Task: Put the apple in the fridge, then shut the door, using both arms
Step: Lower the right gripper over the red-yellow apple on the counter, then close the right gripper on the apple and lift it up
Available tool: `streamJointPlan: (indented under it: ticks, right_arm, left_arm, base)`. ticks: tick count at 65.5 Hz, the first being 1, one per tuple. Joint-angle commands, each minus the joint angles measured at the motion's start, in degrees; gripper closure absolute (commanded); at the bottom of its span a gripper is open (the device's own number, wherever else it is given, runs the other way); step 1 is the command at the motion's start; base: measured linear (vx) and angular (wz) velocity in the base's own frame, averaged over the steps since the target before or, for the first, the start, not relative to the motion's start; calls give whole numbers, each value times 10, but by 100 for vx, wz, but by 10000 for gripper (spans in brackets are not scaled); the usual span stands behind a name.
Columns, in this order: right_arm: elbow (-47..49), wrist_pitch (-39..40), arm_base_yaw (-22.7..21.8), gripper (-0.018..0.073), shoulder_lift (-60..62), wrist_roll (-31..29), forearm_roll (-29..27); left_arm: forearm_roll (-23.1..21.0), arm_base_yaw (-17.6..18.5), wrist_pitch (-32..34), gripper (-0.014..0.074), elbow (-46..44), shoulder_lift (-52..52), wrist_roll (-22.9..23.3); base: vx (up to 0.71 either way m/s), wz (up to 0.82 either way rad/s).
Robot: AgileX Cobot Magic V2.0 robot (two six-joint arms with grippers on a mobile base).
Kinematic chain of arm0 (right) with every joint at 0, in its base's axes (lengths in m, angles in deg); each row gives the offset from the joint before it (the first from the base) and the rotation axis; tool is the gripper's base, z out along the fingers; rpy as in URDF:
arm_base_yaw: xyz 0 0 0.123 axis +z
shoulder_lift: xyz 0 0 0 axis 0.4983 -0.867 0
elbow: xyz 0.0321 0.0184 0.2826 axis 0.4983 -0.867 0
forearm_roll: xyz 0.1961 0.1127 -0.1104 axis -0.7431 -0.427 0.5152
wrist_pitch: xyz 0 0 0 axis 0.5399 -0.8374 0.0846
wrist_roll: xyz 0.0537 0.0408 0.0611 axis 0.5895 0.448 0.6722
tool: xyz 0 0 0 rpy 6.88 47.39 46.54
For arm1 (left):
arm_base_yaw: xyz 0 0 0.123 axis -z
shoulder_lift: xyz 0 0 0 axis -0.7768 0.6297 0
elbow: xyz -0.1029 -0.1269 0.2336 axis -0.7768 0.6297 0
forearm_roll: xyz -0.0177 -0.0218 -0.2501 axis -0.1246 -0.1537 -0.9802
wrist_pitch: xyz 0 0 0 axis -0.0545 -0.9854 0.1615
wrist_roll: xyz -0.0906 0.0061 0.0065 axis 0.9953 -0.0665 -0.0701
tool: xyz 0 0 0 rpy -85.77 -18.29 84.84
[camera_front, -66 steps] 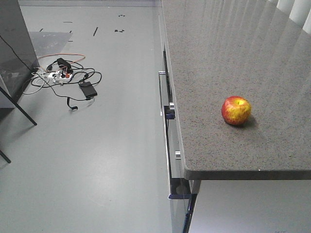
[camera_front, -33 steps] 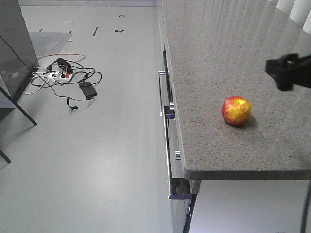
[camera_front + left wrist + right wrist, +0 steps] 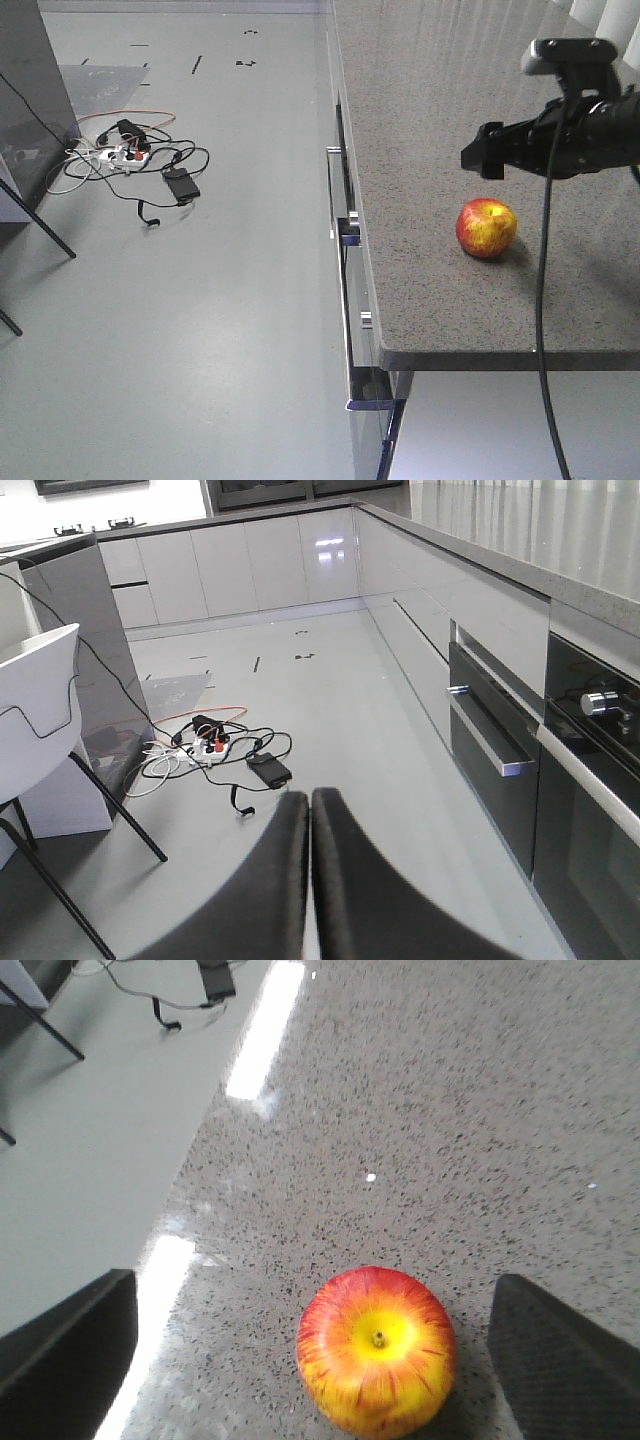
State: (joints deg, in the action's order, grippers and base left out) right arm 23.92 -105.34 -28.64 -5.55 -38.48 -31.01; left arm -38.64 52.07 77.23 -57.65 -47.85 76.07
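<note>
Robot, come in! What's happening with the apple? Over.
Right gripper open, hovering over apple. Left gripper shut, empty. Apple on counter, untouched. Nothing blocking.

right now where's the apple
In the front view's right half, the apple sits on the grey countertop near its front edge, close to the open right gripper.

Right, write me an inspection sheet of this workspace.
Surface: grey speckled counter, bare but for the apple.
Job's things: apple upright on the counter; fridge and door not identifiable.
Clutter: nothing seen on the counter.
Grippers: right tool open, above the apple, not touching; left tool shut, empty, over the floor.
Cables: black cable hanging from behind the right tool; tangled leads and power strip on the floor.
Surroundings: drawer handles below the counter; oven; white chair.
</note>
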Motion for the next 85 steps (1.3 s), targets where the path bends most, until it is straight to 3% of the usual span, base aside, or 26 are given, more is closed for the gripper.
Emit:
streamJointPlan:
  ticks: [1,61,70,85]
  right_arm:
    - [24,31,0,-106,-4,-10,-13]
    - [23,78,0,-69,-126,-14,-11]
    - [23,74,0,-2,-126,-14,-10]
    - [23,63,0,226,-126,-14,-10]
  left_arm:
    - [2,-1,41,604,8,-10,2]
    - [2,-1,41,604,8,-10,2]
    - [2,-1,41,604,8,-10,2]
    - [2,-1,41,604,8,-10,2]
  base:
    - [0,0]
    - [0,0]
    - [0,0]
    - [0,0]
